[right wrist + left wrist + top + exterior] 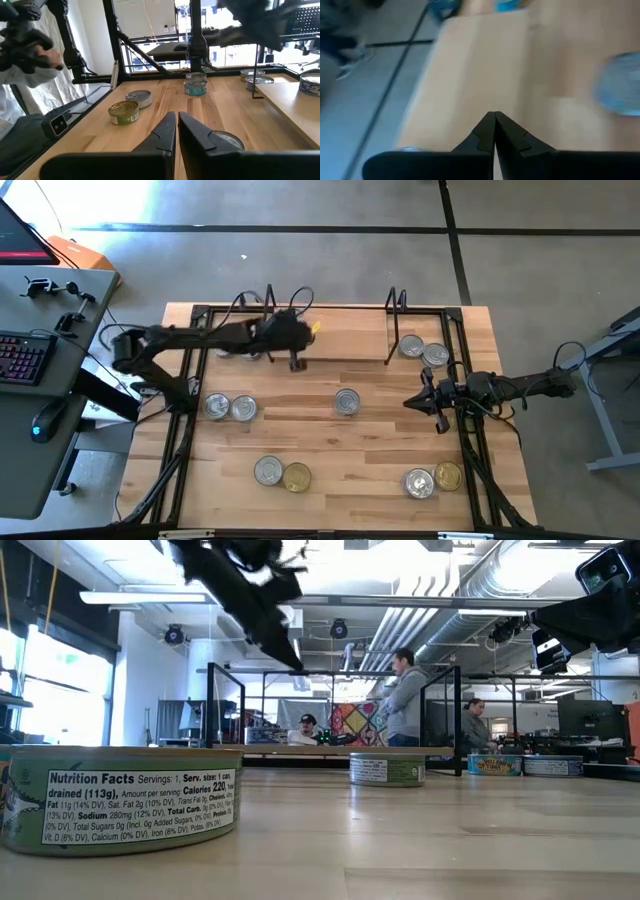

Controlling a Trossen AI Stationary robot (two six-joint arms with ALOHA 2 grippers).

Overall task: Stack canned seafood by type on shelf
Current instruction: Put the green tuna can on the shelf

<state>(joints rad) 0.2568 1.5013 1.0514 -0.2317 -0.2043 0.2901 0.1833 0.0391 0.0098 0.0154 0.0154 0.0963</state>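
Silver-lidded tins (347, 401) lie scattered mid-frame from above; my left pincer (296, 364) hangs together, empty, over the shelf (340, 345) at upper centre. Right wrist view: right pincer (177, 120) together, empty. I'd open fully before descending squarely over one tin.
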